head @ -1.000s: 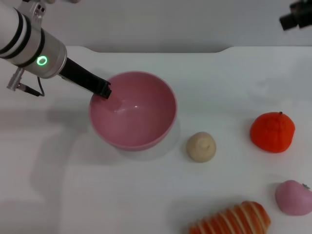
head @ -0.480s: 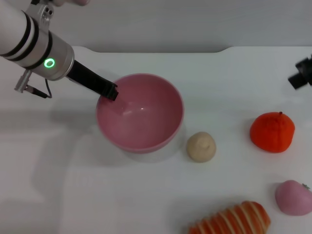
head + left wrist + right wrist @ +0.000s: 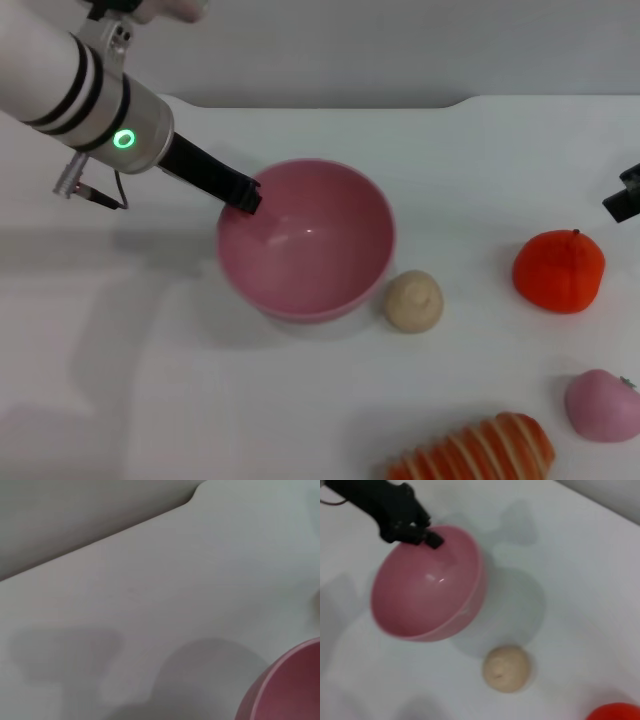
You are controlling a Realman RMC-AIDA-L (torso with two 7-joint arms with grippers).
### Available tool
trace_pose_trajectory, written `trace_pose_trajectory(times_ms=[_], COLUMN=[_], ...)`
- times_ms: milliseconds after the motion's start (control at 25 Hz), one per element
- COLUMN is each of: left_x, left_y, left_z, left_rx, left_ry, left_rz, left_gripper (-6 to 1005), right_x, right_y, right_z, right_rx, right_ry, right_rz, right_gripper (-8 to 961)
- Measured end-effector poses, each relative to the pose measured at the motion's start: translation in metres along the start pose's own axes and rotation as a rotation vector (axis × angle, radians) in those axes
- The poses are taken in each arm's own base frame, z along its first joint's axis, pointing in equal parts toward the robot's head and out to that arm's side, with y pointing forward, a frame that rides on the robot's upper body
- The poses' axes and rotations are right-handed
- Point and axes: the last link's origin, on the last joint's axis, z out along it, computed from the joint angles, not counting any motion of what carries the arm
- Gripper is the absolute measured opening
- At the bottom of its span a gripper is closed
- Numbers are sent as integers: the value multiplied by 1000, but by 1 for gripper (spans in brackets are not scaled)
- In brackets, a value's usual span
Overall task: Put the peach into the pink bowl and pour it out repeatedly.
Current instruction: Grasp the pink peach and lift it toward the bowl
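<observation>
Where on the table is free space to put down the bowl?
Free: the wide white area left of and in front of the pink bowl. Crowded: the right side, with the beige lump, orange fruit, peach and striped bread.

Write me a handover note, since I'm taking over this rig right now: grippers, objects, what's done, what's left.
Left gripper: shut on the far-left rim of the pink bowl.
Right gripper: only just in view at the right edge, above the orange fruit, holding nothing visible.
Pink bowl: upright, held above the table, empty, close beside the beige lump.
Peach: on the table at the near right, next to the striped bread.
Done: bowl gripped.
Left: pick up the peach, drop it in the bowl, pour out, repeat.
</observation>
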Motion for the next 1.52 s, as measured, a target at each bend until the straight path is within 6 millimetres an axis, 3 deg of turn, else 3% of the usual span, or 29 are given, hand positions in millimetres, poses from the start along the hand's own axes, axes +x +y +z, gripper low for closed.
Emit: trace_pose_trajectory(times_ms=[520,1000,1520], left_x=[1,7,8], left_y=[7,9,13], left_z=[6,6,10], left_rx=[-38,-39,-49], left_ry=[2,8,6], left_rz=[-21,-23,-19], left_gripper=[43,43,43], right_x=[35,63,80], right_y=[-30,-25,-17], right_z=[21,40,65], right_rx=[101,33,-41], right_ry=[9,56,143], right_rz=[91,120,117], right_gripper=[490,489,487])
